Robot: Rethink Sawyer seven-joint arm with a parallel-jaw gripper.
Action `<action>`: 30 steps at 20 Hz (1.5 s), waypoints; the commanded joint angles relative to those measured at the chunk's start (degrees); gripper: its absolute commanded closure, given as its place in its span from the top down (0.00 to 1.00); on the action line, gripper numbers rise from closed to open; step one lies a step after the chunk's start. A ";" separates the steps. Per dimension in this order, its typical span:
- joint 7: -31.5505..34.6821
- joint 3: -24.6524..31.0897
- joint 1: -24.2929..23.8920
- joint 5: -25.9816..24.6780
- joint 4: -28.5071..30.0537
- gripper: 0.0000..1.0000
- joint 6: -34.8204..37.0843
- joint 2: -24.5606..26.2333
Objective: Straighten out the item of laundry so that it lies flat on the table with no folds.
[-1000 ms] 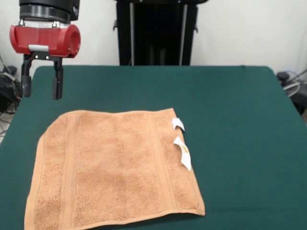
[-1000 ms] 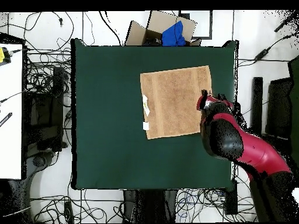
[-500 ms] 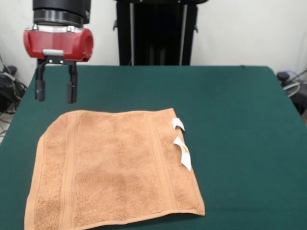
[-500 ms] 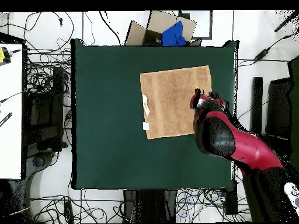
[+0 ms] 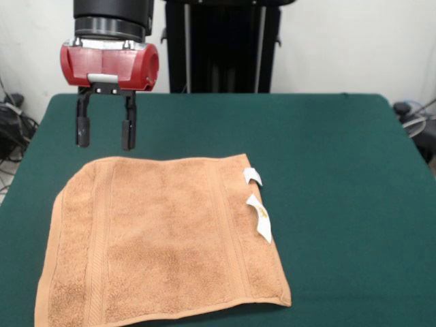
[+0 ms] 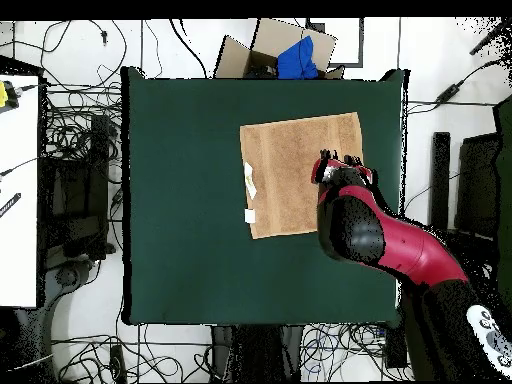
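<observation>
Movement first: my red-and-black gripper (image 5: 105,136) has slid sideways over the last second, from out beyond the towel's corner to a spot high above the towel's side opposite the tags. Its two dark fingers (image 5: 127,133) hang down at a slant with a moderate gap between them, holding nothing, and in the front view they sit clear of the fabric, not touching it. The light orange-tan terry hand towel (image 5: 163,238) itself has not budged: it lies on the dark green felt-topped table (image 5: 340,204), in the part of the table nearest the camera in the front view, its small white tags (image 5: 259,218) on the side of the towel away from the gripper. From overhead I see the arm reaching over the towel (image 6: 295,170), with the gripper (image 6: 337,165) over the side of the towel opposite the tags, and the table (image 6: 180,200) stretching wide and bare beyond the tag side. I read the towel as nearly flat already, woven bands running straight; the corner by the gripper looks slightly rounded, perhaps tucked or curled, though I cannot be sure. My guess is I am lining up on that corner, so the next step is a descent and pinch there to pull out whatever slack remains.
</observation>
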 commanded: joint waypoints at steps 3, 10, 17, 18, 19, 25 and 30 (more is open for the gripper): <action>12.39 -2.25 1.71 3.05 2.15 1.00 0.26 0.45; 12.63 -3.26 3.65 4.64 1.59 1.00 0.00 0.34; 12.44 -3.56 4.17 4.89 1.91 1.00 -0.52 0.52; 12.46 -3.63 4.15 4.80 2.04 1.00 -0.63 0.51; 12.56 -3.77 4.23 4.73 2.24 1.00 -0.89 0.54; 12.87 -5.33 5.71 4.75 1.52 1.00 -2.59 2.07; 12.86 -5.87 6.59 4.79 0.49 1.00 -3.92 3.73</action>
